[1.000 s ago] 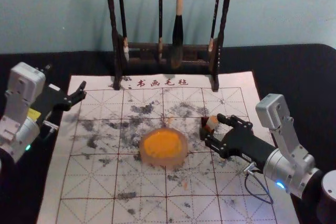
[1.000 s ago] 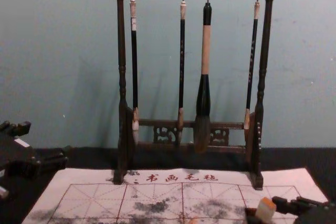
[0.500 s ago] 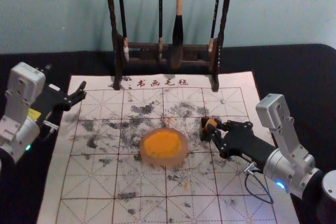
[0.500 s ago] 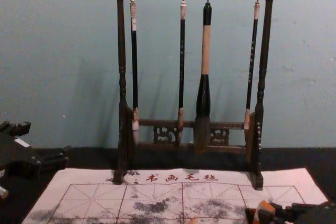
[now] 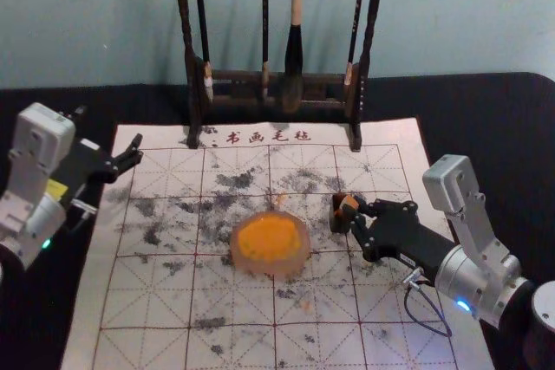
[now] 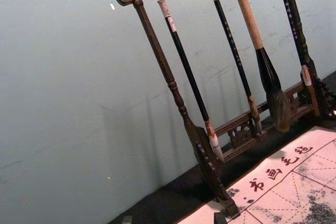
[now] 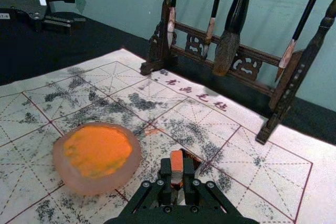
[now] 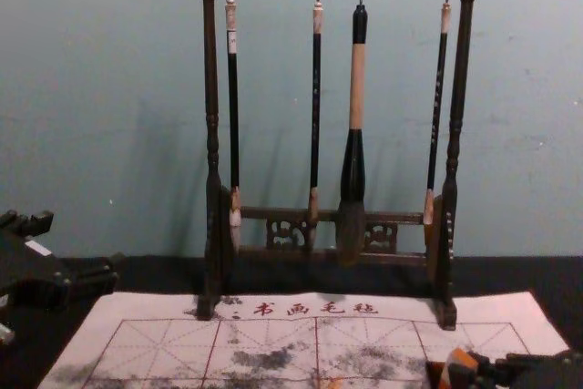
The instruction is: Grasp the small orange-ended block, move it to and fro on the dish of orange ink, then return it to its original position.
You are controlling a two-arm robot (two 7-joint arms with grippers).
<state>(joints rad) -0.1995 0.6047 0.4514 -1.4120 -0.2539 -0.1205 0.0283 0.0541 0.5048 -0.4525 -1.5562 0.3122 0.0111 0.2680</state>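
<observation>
My right gripper (image 5: 358, 213) reaches in from the right of the mat, its fingers closed on the small orange-ended block (image 5: 349, 203). In the right wrist view the gripper (image 7: 177, 174) pinches the block (image 7: 177, 162) from both sides, orange end showing. The block is at a small dark holder (image 5: 336, 220); whether it is seated inside, I cannot tell. Left of it lies the round dish (image 5: 295, 268) with orange ink (image 5: 269, 238). My left gripper (image 5: 133, 152) is parked over the mat's back left edge, its fingers apart and empty; the chest view has the left gripper (image 8: 80, 248) at the left edge.
A dark wooden rack (image 5: 234, 77) with several hanging brushes stands behind, its feet on the mat's back edge. The white gridded mat (image 5: 147, 301), stained with ink, spreads over the black table (image 5: 486, 119). A large brush (image 5: 293, 67) hangs low at the rack's middle.
The fingers of my right gripper have closed on the block, which has turned from a tilted pose with its pale side showing. The left arm has stayed still.
</observation>
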